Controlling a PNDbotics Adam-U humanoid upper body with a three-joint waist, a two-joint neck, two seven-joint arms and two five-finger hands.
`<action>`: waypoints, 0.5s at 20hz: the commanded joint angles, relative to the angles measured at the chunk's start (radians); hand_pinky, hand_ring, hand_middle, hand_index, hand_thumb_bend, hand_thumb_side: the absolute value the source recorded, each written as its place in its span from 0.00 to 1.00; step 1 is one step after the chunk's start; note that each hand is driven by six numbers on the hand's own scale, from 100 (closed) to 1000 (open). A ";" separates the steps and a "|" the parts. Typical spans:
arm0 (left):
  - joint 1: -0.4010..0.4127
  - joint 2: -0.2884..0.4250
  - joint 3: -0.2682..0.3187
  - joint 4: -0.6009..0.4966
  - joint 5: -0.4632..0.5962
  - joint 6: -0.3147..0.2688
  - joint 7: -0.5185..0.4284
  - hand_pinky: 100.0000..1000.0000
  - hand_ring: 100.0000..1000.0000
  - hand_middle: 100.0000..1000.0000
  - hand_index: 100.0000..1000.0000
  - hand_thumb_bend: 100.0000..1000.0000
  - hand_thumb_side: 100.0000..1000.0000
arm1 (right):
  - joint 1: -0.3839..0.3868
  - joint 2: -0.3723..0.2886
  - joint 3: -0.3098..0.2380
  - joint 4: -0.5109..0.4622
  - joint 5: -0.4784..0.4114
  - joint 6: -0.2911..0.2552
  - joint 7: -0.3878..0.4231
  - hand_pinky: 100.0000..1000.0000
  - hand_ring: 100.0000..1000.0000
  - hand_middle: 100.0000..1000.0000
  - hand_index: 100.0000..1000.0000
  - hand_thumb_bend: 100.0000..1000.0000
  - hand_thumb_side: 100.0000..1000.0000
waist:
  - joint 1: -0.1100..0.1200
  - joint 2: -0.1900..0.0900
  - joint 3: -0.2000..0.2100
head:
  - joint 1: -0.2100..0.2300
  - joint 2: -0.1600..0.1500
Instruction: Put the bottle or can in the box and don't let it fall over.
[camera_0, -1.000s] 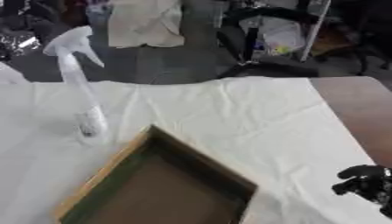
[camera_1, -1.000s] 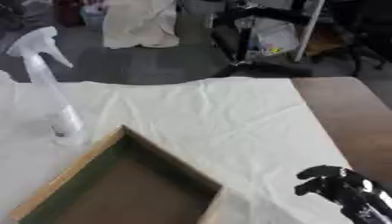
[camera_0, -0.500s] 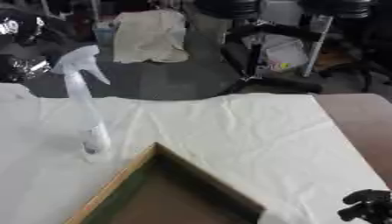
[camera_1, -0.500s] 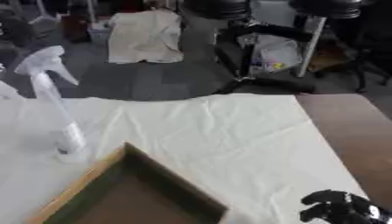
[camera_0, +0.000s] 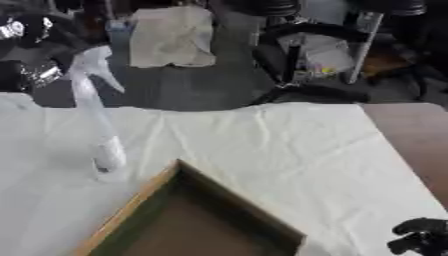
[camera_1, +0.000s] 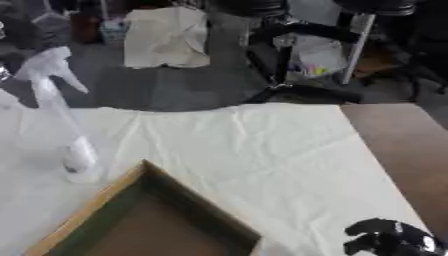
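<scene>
Upright, spray bottle stands just beyond box rim.

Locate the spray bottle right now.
The spray bottle stands upright on the white cloth at the left of both eye views, just beyond the far-left corner of the open box, not in it.

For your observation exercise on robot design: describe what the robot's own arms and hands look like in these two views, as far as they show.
Only the right hand shows, at the lower right corner over the white cloth. It is black and glossy, made of rounded, knobbly segments, with a small pale glint on one part. No cables, markings or sleeve can be made out. The left hand and both arms are out of view.
</scene>
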 joint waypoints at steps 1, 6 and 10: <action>-0.032 0.016 0.017 -0.004 -0.006 0.003 0.008 0.97 0.85 0.86 0.94 0.00 0.55 | -0.002 -0.007 -0.005 -0.023 0.013 0.001 0.000 0.81 0.68 0.74 0.80 0.00 0.66 | 0.002 -0.014 -0.003 | 0.003 -0.012; -0.037 0.016 0.022 -0.003 -0.003 0.006 0.009 0.97 0.85 0.86 0.94 0.00 0.56 | -0.004 -0.005 -0.003 -0.023 0.026 -0.003 0.001 0.81 0.68 0.74 0.80 0.00 0.67 | 0.002 -0.004 -0.003 | 0.005 -0.013; -0.039 0.016 0.023 -0.002 -0.007 0.008 0.015 0.97 0.85 0.86 0.94 0.00 0.54 | -0.007 -0.001 -0.001 -0.023 0.035 0.000 0.002 0.81 0.68 0.74 0.80 0.00 0.70 | 0.003 0.003 -0.004 | 0.007 -0.016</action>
